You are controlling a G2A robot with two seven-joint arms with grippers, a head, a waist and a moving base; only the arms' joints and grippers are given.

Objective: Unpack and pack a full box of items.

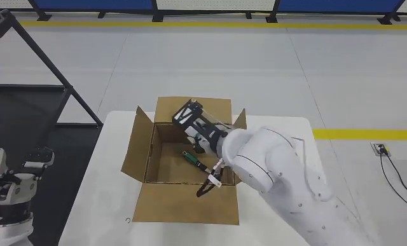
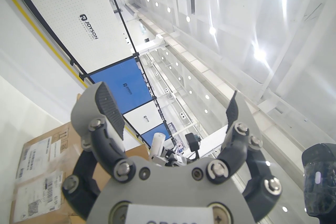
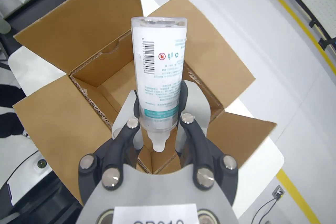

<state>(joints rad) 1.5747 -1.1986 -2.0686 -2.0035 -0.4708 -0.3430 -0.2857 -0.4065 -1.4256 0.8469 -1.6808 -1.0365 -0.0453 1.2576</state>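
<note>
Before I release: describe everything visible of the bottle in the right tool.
The bottle is a white plastic tube with a clear flat end, a label with a barcode, a teal band and a translucent nozzle pointing toward the wrist. The right tool is shut on its nozzle half, holding it above the open cardboard box.

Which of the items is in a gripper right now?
The white bottle, clamped near its nozzle end in the right gripper over the open box. The slim green-and-black item and the dark item lie loose on the box floor.
</note>
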